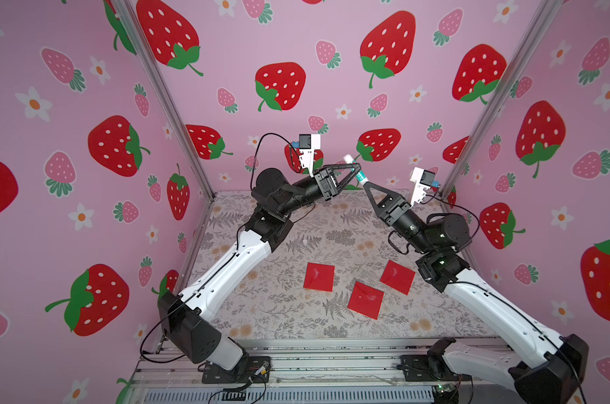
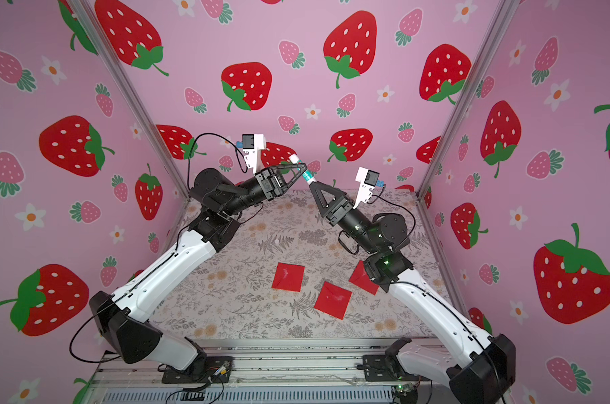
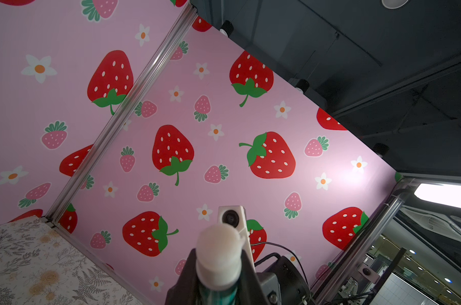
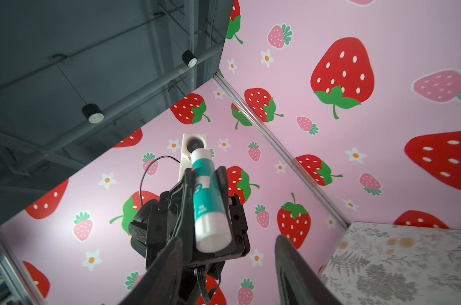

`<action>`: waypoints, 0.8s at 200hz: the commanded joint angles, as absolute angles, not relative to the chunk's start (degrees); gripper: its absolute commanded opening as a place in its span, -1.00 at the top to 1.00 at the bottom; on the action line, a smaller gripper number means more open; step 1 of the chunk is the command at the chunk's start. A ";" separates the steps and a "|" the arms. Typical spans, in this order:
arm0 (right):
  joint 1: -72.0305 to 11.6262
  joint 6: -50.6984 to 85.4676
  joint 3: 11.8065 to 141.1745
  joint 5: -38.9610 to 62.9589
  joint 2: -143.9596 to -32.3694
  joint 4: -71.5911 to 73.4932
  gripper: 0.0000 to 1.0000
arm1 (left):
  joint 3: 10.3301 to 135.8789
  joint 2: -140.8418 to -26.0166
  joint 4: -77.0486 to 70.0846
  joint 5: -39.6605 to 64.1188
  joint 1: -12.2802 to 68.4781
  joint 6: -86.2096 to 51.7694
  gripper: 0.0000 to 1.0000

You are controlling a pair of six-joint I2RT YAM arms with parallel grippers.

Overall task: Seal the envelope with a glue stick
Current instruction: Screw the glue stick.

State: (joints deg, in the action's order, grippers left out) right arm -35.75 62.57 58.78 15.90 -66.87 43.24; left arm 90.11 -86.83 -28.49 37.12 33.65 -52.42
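In both top views your left gripper [image 1: 358, 172] is clamped across the teal band of the glue stick [image 1: 361, 179]. It holds the stick slanted in the air near the back wall, well above the floral table cover [image 1: 261, 314]. Your right gripper [image 1: 366, 185] sits right at the stick's lower white end. Three red envelopes [image 1: 319, 277] lie flat on the cover below, nearer you, with neither arm touching them.

From the left wrist, the glue stick [image 3: 218, 248] shows a pale, rounded upper end. You cannot tell whether that is a cap or bared glue.

From the right wrist, the right gripper's fingers [image 4: 171, 264] stand apart on either side of the stick's blunt white end, not gripping it.

You look to be at the preparing step, with no glue yet on paper. Next, close the right gripper on the stick's white end. Then carry the stick down, tip first, to one envelope's flap, keeping the left clamp firm.
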 commanded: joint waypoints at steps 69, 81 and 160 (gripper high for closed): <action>-36.03 77.64 58.67 17.50 -69.43 56.16 0.16 | 89.56 -86.15 -32.30 37.63 33.77 -53.43 1.00; -36.02 78.46 59.55 18.33 -70.34 56.07 0.19 | 89.37 -86.31 -32.76 37.49 33.75 -53.65 1.00; -36.01 78.78 60.86 18.56 -73.41 57.89 0.73 | 88.74 -85.46 -31.02 37.36 33.75 -52.33 1.00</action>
